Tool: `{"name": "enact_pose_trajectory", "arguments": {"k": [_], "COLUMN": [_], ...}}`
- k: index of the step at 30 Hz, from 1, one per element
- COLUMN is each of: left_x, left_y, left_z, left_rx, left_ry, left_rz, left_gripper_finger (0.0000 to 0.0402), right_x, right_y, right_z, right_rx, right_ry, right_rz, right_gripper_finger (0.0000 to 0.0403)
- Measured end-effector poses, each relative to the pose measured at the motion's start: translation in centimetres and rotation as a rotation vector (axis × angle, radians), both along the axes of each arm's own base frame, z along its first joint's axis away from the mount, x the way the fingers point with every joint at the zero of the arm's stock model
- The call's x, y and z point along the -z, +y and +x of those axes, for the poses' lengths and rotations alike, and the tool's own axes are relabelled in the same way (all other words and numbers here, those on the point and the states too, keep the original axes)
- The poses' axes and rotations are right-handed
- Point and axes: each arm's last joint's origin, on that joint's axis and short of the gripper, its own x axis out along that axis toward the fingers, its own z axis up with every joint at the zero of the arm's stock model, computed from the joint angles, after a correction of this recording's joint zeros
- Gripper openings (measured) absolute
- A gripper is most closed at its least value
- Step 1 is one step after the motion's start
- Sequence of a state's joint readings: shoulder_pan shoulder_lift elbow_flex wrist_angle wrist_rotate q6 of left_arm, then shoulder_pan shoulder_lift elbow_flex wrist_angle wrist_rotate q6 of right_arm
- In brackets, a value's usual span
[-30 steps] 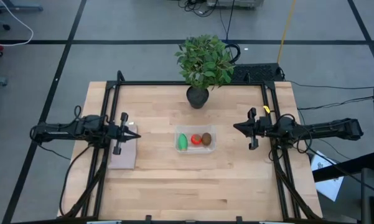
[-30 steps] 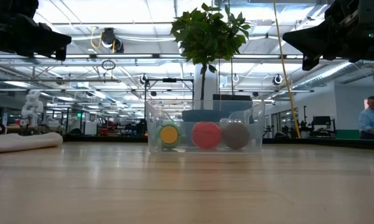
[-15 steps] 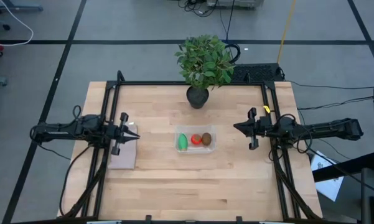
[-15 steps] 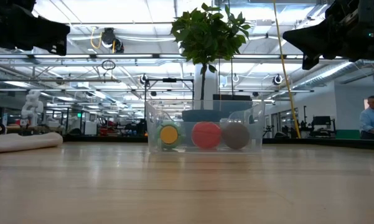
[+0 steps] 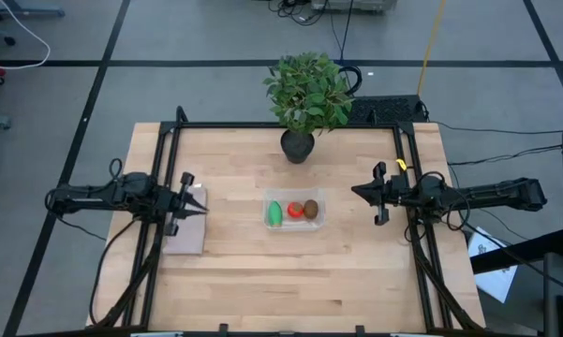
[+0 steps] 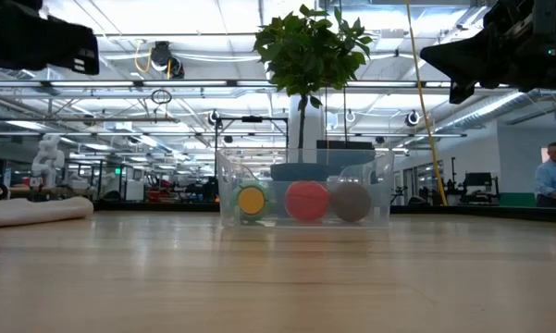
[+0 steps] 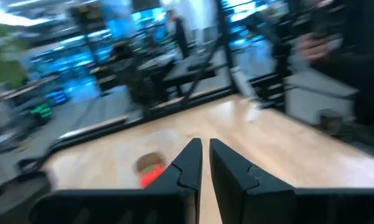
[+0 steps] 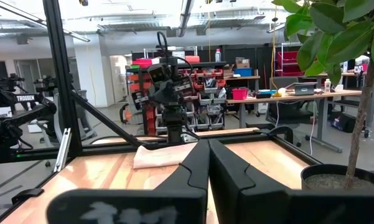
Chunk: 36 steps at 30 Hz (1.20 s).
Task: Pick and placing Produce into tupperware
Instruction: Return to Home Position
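Note:
The clear tupperware [image 5: 295, 210] stands on the table's middle, on its flat bottom. Inside it lie the green piece [image 5: 274, 213], the red one [image 5: 294, 209] and the brown one [image 5: 311, 208], side by side; the low view shows the same row: green [image 6: 251, 200], red [image 6: 306, 201], brown [image 6: 352, 202]. My left gripper [image 5: 204, 208] hovers shut, left of the tupperware, above the pale slab [image 5: 185, 229]. My right gripper [image 5: 356, 192] hovers shut to the tupperware's right, fingers [image 8: 199, 163] closed together. Both are well above the table and point at the container.
A potted leafy plant [image 5: 307, 94] stands at the far edge, behind the tupperware. The pale slab lies flat near the left edge, seen low [image 6: 32, 211]. A black frame rail [image 5: 169, 178] runs along the left side, another along the right. Bare wood [image 5: 290, 281] fills the near half.
My left gripper has moved a little toward the table's near edge, staying raised and shut. The right arm, the tupperware and the produce have kept still.

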<state>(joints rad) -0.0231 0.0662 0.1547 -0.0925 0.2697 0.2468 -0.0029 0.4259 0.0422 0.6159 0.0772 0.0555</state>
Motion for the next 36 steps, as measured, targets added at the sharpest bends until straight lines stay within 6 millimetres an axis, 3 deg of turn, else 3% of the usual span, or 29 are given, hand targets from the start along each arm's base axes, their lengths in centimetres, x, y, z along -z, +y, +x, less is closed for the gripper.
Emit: {"name": "enact_pose_trajectory", "arguments": {"k": [4, 10, 14, 36], "left_x": [0.28, 0.67, 0.52, 0.72], "left_y": [0.25, 0.01, 0.2, 0.25], "left_z": [0.18, 0.45, 0.53, 0.56], "left_rx": [-0.089, -0.006, -0.067, -0.088], "left_ry": [0.024, -0.028, -0.051, -0.048], "left_rz": [-0.017, -0.096, -0.179, -0.122], "left_gripper_finger": [0.0035, 0.0035, 0.0035, 0.0035], "right_x": [0.01, 0.08, 0.09, 0.22], "right_y": [0.0, 0.0, 0.0, 0.0], "right_z": [0.0, 0.01, 0.02, 0.04], "right_rx": [0.0, 0.0, 0.0, 0.004], "right_ry": [0.001, 0.008, 0.009, 0.025], "right_rz": [0.0, 0.001, 0.001, -0.022], "right_gripper_finger": [0.0, 0.0, 0.0, 0.0]}}
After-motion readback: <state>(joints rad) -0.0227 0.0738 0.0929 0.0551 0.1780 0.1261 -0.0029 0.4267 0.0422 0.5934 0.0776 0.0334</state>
